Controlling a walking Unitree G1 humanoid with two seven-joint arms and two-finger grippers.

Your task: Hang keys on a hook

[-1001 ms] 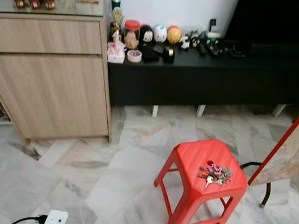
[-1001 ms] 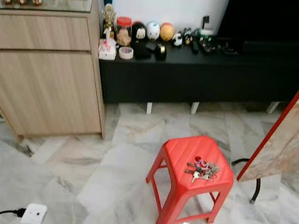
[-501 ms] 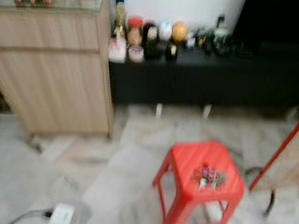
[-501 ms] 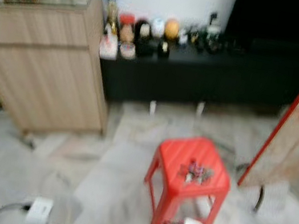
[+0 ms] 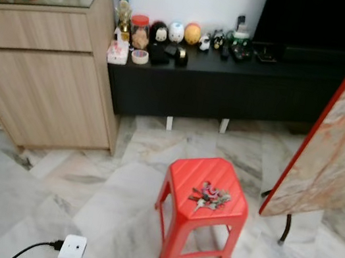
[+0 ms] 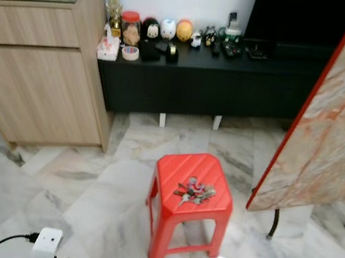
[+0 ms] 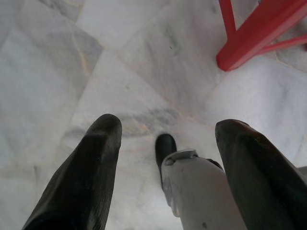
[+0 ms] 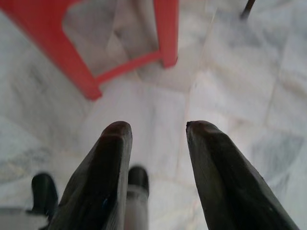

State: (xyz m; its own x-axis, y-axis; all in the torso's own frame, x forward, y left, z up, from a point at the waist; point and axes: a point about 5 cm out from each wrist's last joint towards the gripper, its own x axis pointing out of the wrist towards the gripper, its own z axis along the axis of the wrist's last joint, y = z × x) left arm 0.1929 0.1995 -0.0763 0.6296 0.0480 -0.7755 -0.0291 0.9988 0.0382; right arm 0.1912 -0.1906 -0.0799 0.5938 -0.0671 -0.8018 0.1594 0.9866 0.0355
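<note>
On the red stool: keys waiting, not yet picked up.

Keys (image 5: pixel 211 196) are lying in a loose bunch on the stool (image 5: pixel 184 178) seat, spreading roughly left to right with no clear long axis. Both arms are hanging low over the floor (image 5: pixel 114 192); left end effector (image 7: pixel 165 143) and right end effector (image 8: pixel 156 139) are gaping apart, empty. Judging by this, the approach is underway; next, reaching down for the bunch. No hook is visible.
</note>
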